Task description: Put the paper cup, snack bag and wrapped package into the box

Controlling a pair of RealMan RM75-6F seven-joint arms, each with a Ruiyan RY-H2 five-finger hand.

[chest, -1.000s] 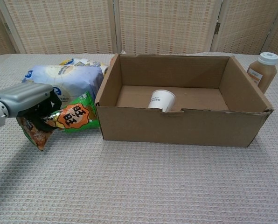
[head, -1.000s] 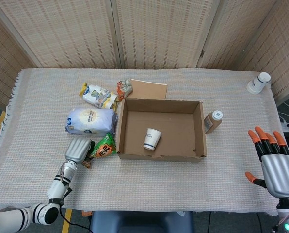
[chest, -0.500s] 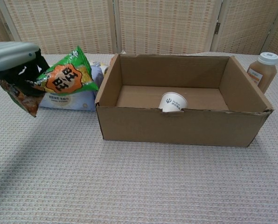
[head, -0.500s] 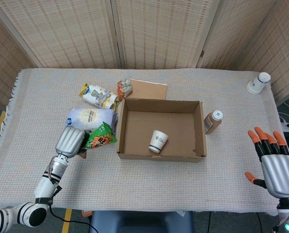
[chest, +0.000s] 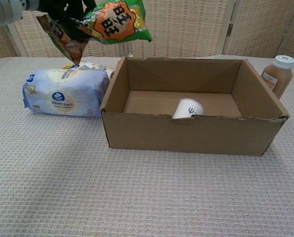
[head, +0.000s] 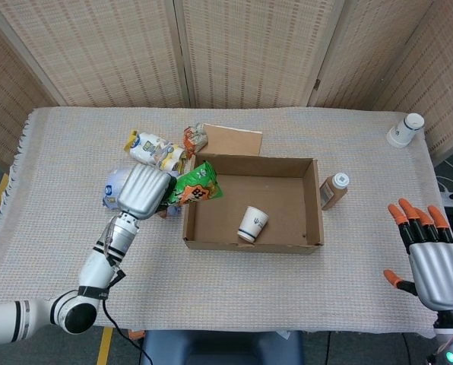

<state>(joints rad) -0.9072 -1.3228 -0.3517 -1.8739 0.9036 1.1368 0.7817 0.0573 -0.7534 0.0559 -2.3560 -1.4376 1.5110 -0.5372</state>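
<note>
The left hand (head: 144, 190) is gripping the green snack bag (head: 194, 187) in the air, its fingers clenched around it, just over the left wall of the box (head: 312, 199). The cup (head: 253, 223) is lying tilted inside the box, and the blue-white package (chest: 63, 92) is lying on the tabletop (head: 249, 289) just left of it. The right hand (head: 432, 255) is hovering at the near right, fingers (head: 411, 222) spread and holding nothing.

One box (head: 251, 244), one cup, two bottles, four bags (head: 196, 186) (head: 115, 185) (head: 153, 150) (head: 195, 138).

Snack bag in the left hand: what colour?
Green snack bag with an orange centre panel; chest view shows it best.
</note>
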